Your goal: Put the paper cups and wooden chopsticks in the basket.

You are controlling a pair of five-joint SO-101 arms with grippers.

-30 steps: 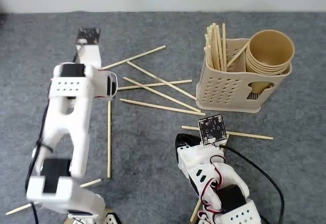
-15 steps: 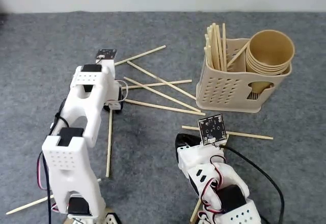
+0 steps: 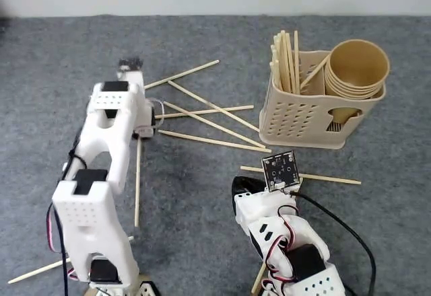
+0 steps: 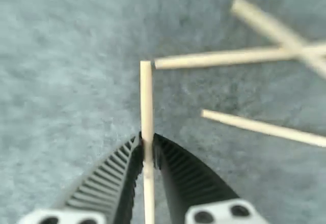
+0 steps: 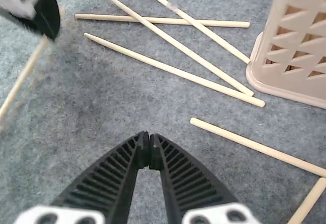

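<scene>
The left hand (image 4: 147, 141) is pinching one pale wooden chopstick (image 4: 146, 94) between its ribbed black fingers. The stick's tip pokes out ahead of the fingertips, and the rest runs back along the white left arm (image 3: 108, 148), well to the left of the beige perforated plastic basket (image 3: 303, 118). Whether the stick touches the grey felt-covered desk (image 3: 202, 222) cannot be told.

The right hand (image 5: 149, 143) is pressed together on nothing, low over the desk just in front of the basket.

Five loose chopsticks (image 3: 209, 122) lie criss-crossed on the desk between the left hand and the basket. A sixth chopstick (image 3: 316, 177) lies just in front of the basket. A seventh chopstick (image 3: 34, 273) lies far from it, by the base of the left arm, and an eighth chopstick lies under the right arm, its far end close to the sixth.

In the basket's left compartment a bundle of upright chopsticks (image 3: 286, 60) stands, too tightly packed to count. Its right compartment holds one nested stack of tan paper cups (image 3: 357, 67); several rims show, but the number is unclear.
</scene>
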